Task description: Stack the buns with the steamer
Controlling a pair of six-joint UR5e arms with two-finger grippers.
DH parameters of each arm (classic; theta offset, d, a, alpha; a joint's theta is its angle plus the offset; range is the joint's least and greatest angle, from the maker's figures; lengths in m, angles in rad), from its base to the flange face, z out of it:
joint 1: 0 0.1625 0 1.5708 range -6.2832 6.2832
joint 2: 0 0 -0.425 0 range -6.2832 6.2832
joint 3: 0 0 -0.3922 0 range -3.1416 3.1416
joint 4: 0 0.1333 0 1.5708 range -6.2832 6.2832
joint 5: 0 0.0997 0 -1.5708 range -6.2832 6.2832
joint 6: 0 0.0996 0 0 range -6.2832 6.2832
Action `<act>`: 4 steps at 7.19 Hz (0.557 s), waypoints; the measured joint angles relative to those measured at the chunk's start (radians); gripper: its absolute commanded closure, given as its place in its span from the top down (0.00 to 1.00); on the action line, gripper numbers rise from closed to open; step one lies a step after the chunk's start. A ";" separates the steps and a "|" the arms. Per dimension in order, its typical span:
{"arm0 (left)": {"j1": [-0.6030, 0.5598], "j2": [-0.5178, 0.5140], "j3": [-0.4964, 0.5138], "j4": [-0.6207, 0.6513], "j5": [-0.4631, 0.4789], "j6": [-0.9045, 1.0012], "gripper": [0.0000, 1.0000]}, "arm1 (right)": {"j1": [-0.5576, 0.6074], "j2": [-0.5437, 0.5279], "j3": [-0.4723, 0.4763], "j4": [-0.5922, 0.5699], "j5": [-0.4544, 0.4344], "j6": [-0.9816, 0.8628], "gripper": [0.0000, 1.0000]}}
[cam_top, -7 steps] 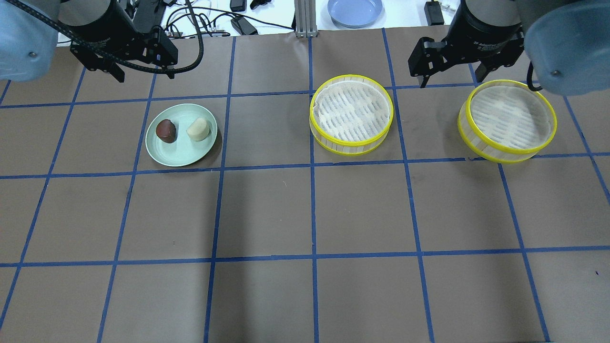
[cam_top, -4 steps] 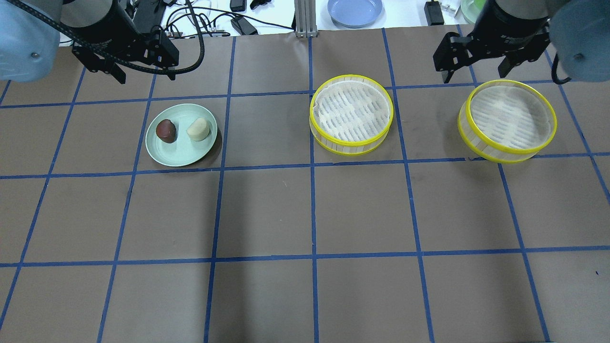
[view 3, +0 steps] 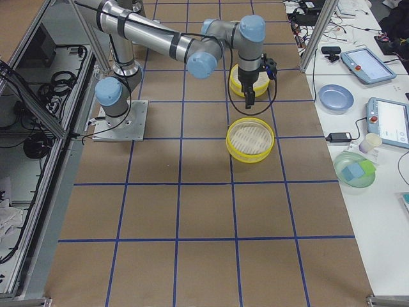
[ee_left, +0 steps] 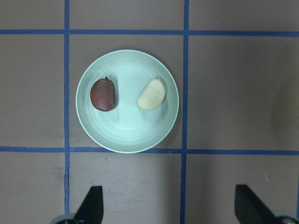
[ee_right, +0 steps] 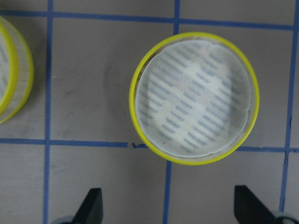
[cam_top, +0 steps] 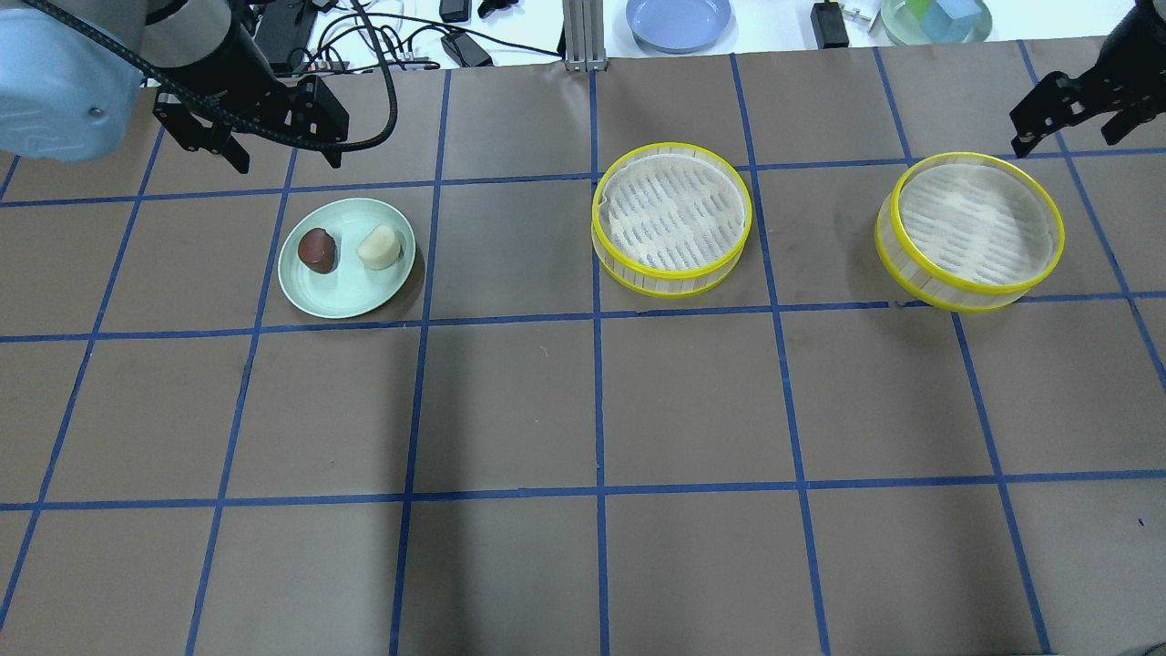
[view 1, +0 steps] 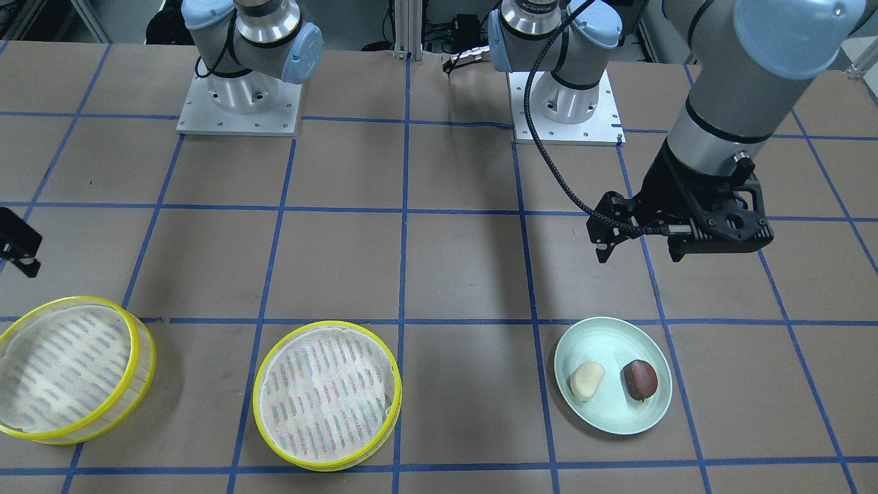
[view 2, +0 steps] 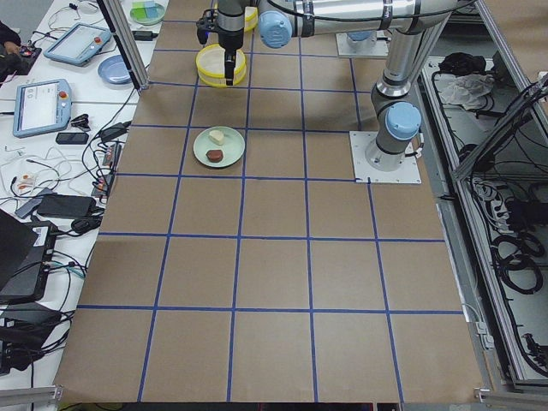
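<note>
The left gripper (ee_left: 170, 206) hangs with its fingers spread wide and nothing between them. Just ahead of its fingertips lies the pale green plate (ee_left: 126, 139), and on it the two buns sit apart: the cream-white bun (ee_left: 151, 94) and the glossy dark brown bun (ee_left: 103, 94). Both look light and soft, so a hard squeeze would likely dent them. The brown one's sheen suggests it may slip. A gentle pinch across the widest part of the dome, low on the flanks, seems the safest hold.

The right gripper (ee_right: 170, 205) is likewise wide apart and empty. One steamer tray (ee_right: 132, 100) lies ahead of its fingertips and the other tray (cam_top: 672, 271) is off to its side, well apart. The trays look light and thin-walled. The stiff yellow rim is probably the best grip, one finger inside and one outside, clear of the loose liner.
</note>
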 measured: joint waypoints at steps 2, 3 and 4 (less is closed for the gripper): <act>0.024 -0.048 -0.102 0.179 -0.001 0.012 1.00 | -0.087 0.152 -0.004 -0.163 0.038 -0.124 1.00; 0.032 -0.078 -0.135 0.243 -0.002 0.059 1.00 | -0.101 0.218 -0.004 -0.228 0.047 -0.143 0.99; 0.039 -0.111 -0.148 0.280 -0.006 0.136 1.00 | -0.105 0.272 -0.004 -0.284 0.050 -0.151 0.97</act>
